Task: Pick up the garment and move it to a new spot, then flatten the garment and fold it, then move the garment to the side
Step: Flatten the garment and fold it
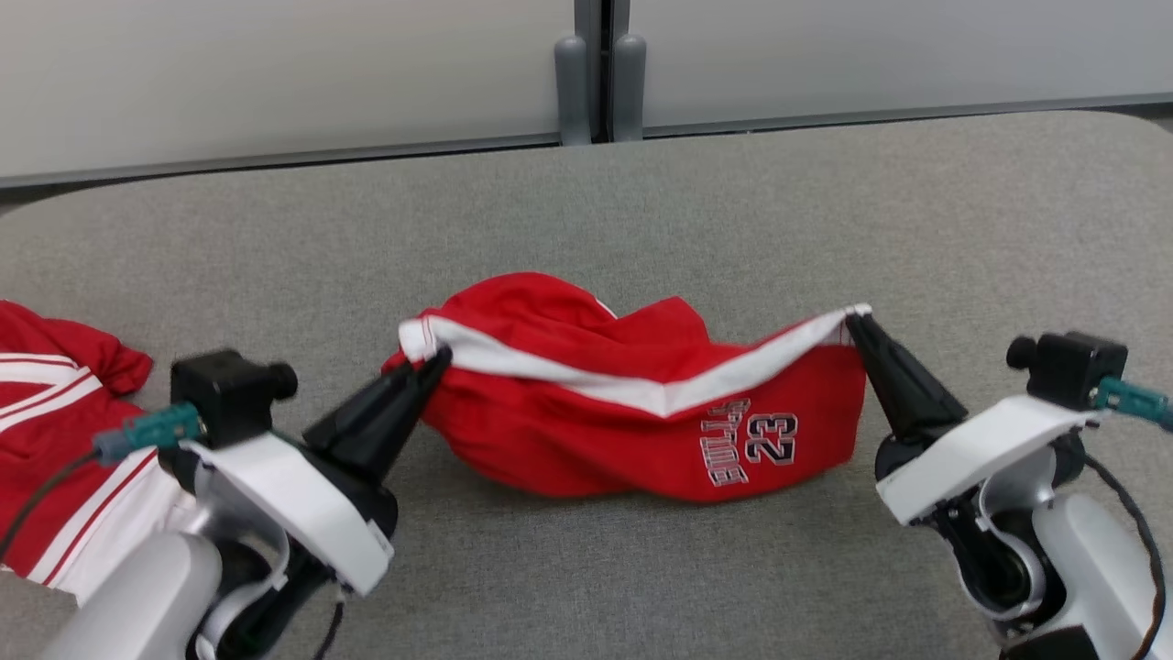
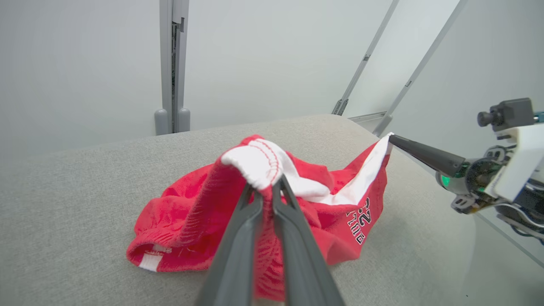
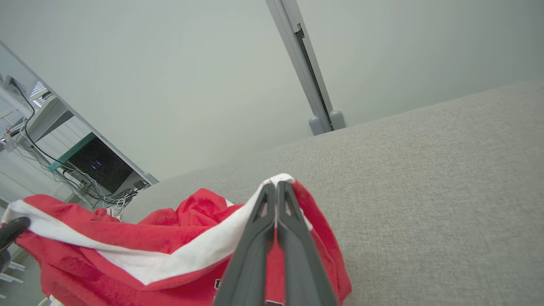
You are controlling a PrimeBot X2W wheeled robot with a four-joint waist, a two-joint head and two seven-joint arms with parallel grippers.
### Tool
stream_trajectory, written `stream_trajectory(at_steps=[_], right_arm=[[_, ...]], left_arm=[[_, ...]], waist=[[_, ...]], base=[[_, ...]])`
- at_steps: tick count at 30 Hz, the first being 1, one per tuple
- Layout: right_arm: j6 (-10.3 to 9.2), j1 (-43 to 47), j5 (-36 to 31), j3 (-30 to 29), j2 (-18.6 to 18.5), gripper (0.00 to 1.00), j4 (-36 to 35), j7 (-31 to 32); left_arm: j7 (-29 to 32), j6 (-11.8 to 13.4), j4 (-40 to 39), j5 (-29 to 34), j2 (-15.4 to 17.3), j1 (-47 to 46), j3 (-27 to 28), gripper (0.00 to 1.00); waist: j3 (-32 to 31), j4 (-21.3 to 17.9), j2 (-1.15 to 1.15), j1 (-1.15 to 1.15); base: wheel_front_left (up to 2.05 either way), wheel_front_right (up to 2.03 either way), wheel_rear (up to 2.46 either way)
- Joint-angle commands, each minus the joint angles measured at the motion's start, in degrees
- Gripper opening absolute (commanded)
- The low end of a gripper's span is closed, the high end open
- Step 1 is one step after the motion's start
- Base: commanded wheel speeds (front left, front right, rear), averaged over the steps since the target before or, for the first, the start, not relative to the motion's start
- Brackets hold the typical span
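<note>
Pale partition panels back a grey cloth-covered table (image 1: 641,202), where one pair of red shorts (image 1: 586,449), printed 23, sags at mid-table between two claws. The left claw (image 1: 442,356) and right claw (image 1: 859,316) are each clamped tight on opposite ends of the white waistband (image 1: 568,378). Light, limp and likely to bunch, the cloth looks best held at that sturdier stitched band. One other red-and-white garment (image 1: 55,422) lies at the table's left edge.

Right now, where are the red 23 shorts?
Head view: the red shorts sit centred on the grey table, waistband ends pinched by the left gripper and right gripper; another red garment lies far left.
</note>
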Motion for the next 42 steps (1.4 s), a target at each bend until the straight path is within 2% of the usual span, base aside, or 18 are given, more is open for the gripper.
stream_trajectory(at_steps=[1,5,10,12,18,26,29,32,36,42], right_arm=[[0.11,-2.00,0.60,0.16,-0.77,0.00,-0.65,-0.14],[0.10,-9.51,1.61,0.17,-2.69,0.00,-1.08,-1.52],[0.11,-21.62,3.09,0.15,-4.39,0.00,0.80,-2.95],[0.10,-27.18,2.75,0.81,-5.75,0.00,2.87,-2.99],[0.11,-44.21,8.18,4.09,-6.01,0.00,9.65,-2.62],[0.10,-65.10,14.87,6.47,-7.30,0.00,16.98,-3.77],[0.10,-70.04,15.52,7.84,-7.95,0.00,18.79,-6.10],[0.11,-73.64,16.24,10.08,-8.78,0.00,20.29,-10.53],[0.11,-74.25,17.92,11.70,-9.06,0.00,21.65,-11.79],[0.11,-68.60,19.46,20.20,-11.30,0.00,21.58,-11.88]], left_arm=[[-0.17,-0.49,0.45,-0.36,0.46,-2.62,0.71,0.00],[2.03,-1.60,3.11,-1.83,0.68,-12.29,1.29,0.00],[5.92,-2.33,10.59,-3.93,0.46,-27.81,0.84,0.00],[6.61,-2.34,14.16,-2.73,0.97,-34.09,0.11,0.00],[3.87,-2.37,25.08,-1.37,-0.64,-51.59,-1.51,0.00],[-3.24,-2.38,36.20,-4.45,-2.55,-70.14,-4.46,0.00],[-5.77,-2.38,38.96,-7.14,-3.58,-74.17,-5.58,0.00],[-8.75,-2.39,41.10,-9.27,-3.17,-77.20,-8.69,0.00],[-9.00,-2.38,41.98,-10.99,-2.41,-77.25,-11.84,0.00],[-8.70,-2.38,41.50,-13.84,-0.40,-71.70,-20.55,0.00]], waist=[[2.43,-0.03,0.00,0.00],[7.26,0.36,0.00,0.00],[14.13,1.48,0.00,0.00],[16.34,1.75,0.00,0.00],[21.60,2.87,0.00,0.00],[26.81,4.25,0.00,0.00],[27.23,4.62,0.00,0.00],[26.41,4.91,0.00,0.00],[25.33,4.98,0.00,0.00],[21.65,4.73,0.00,0.00]], base=[[0.00,0.00,0.00],[0.00,0.00,0.00],[0.00,0.00,0.00],[0.00,0.00,0.00],[0.00,0.00,0.00],[0.00,0.00,0.00],[0.00,0.00,0.00],[0.00,0.00,0.00],[0.00,0.00,0.00],[0.00,0.00,0.00]])
